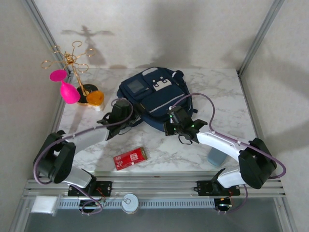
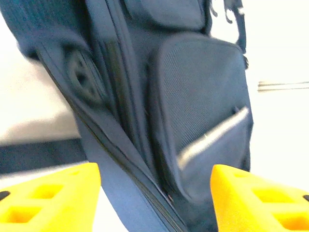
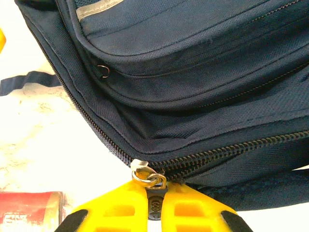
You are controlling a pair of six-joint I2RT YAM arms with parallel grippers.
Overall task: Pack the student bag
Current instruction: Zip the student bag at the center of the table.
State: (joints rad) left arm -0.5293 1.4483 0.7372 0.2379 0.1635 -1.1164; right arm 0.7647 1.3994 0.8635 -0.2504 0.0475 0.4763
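Observation:
The navy-blue student bag (image 1: 153, 94) lies flat on the marble table, grey-white patches facing up. My right gripper (image 1: 173, 126) is at its near right edge, shut on the dark zipper pull (image 3: 154, 202) of the main zipper (image 3: 227, 151), whose slider (image 3: 143, 170) sits right at the yellow fingertips. To the slider's right the zipper teeth stand parted. My left gripper (image 1: 120, 117) is at the bag's near left side, open; its yellow fingers (image 2: 53, 195) straddle the bag's (image 2: 193, 96) side fabric and zipper seam without pinching it.
A red packet (image 1: 130, 158) lies on the table near the front edge, also seen as the red packet (image 3: 30, 211) beside the right fingers. A gold jewellery stand (image 1: 72, 63), pink object (image 1: 68, 91) and orange object (image 1: 95, 98) stand at the back left. A blue-grey item (image 1: 216, 156) lies under the right arm.

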